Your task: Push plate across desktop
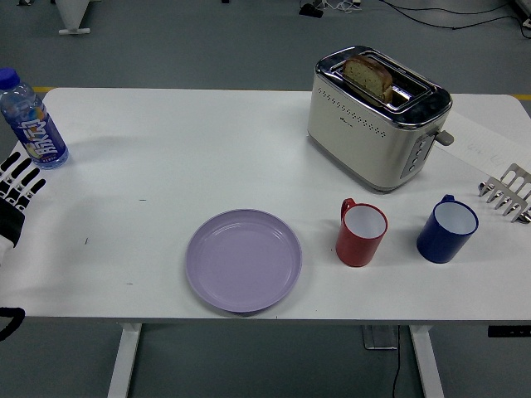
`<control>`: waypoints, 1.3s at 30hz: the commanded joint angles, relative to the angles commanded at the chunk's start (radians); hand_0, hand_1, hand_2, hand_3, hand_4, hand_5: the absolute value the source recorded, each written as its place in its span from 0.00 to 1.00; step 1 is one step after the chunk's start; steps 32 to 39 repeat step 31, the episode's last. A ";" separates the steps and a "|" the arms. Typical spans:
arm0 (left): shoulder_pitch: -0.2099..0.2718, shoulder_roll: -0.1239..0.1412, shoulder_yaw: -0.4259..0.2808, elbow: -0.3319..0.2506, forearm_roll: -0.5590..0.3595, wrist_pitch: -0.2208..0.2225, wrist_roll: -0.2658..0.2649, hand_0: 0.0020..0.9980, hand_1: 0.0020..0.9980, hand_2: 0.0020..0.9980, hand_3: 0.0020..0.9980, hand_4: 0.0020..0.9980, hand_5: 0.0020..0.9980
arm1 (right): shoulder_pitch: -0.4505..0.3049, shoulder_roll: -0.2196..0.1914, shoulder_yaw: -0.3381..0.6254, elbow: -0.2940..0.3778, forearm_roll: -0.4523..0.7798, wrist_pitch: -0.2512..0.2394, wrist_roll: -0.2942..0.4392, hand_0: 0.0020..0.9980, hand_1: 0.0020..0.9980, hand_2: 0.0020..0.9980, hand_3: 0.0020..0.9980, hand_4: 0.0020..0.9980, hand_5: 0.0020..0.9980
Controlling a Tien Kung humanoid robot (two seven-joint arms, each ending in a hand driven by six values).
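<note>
The left hand sits at the far left edge of the table, its black-and-white fingers stretched out straight and slightly fanned, holding nothing and pointing toward the far side. Just beyond the fingertips stands a water bottle with a blue cap and blue label, upright near the table's far left corner, close to the hand but not touching it. The hand is well apart from the plate, a round lilac one that lies flat and empty near the table's front edge, a little left of the middle. To the right of the plate, near it but with a gap between, stands a red mug with a white inside, its handle turned toward the far left. Further right is a blue mug, also white inside, with its handle toward the far side. Behind the two mugs is a cream and chrome toaster, set at an angle, with a slice of bread sticking up from one slot. At the right edge of the table lies a metal rack, partly cut off by the frame. The right hand does not appear anywhere.
</note>
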 joint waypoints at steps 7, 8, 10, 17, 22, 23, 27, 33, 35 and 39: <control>0.001 -0.002 -0.007 0.000 0.001 0.001 0.001 0.77 0.82 0.82 0.78 0.60 1.00 | 0.004 0.000 0.000 0.000 -0.003 0.001 0.002 0.64 0.61 0.66 0.60 0.19 0.11; 0.001 -0.002 -0.008 0.000 0.001 0.001 0.001 0.77 0.82 0.82 0.78 0.60 1.00 | 0.005 -0.001 -0.001 0.000 -0.002 0.001 0.003 0.64 0.61 0.66 0.60 0.19 0.11; 0.001 -0.002 -0.009 0.000 0.001 0.001 0.001 0.77 0.82 0.82 0.78 0.60 1.00 | 0.007 -0.001 -0.001 0.000 -0.002 0.000 0.004 0.64 0.61 0.66 0.60 0.19 0.11; 0.000 -0.004 -0.009 -0.002 -0.003 0.007 -0.011 0.77 0.82 0.82 0.78 0.60 1.00 | 0.008 -0.001 -0.001 0.000 -0.002 -0.001 0.005 0.64 0.61 0.66 0.60 0.19 0.11; 0.001 -0.004 -0.006 -0.002 -0.003 0.005 -0.012 0.77 0.82 0.82 0.78 0.60 1.00 | 0.008 -0.001 -0.002 0.000 -0.001 0.000 0.005 0.64 0.61 0.66 0.60 0.19 0.11; 0.001 -0.004 -0.006 -0.001 -0.003 0.005 -0.011 0.77 0.81 0.82 0.78 0.60 1.00 | 0.008 -0.001 -0.003 0.000 -0.001 0.000 0.004 0.64 0.61 0.66 0.60 0.19 0.11; 0.002 -0.005 -0.002 0.000 -0.003 0.004 -0.010 0.77 0.81 0.82 0.78 0.60 1.00 | 0.007 -0.001 -0.003 0.000 0.000 0.001 0.004 0.64 0.61 0.66 0.60 0.19 0.11; 0.004 -0.006 0.000 0.001 -0.003 0.005 -0.010 0.77 0.81 0.82 0.78 0.60 1.00 | 0.005 -0.001 -0.004 0.000 0.001 0.001 0.004 0.64 0.62 0.66 0.60 0.19 0.11; 0.004 -0.006 0.000 0.001 -0.003 0.005 -0.010 0.77 0.81 0.82 0.78 0.60 1.00 | 0.005 -0.001 -0.004 0.000 0.001 0.001 0.004 0.64 0.62 0.66 0.60 0.19 0.11; 0.004 -0.006 0.000 0.001 -0.003 0.005 -0.010 0.77 0.81 0.82 0.78 0.60 1.00 | 0.005 -0.001 -0.004 0.000 0.001 0.001 0.004 0.64 0.62 0.66 0.60 0.19 0.11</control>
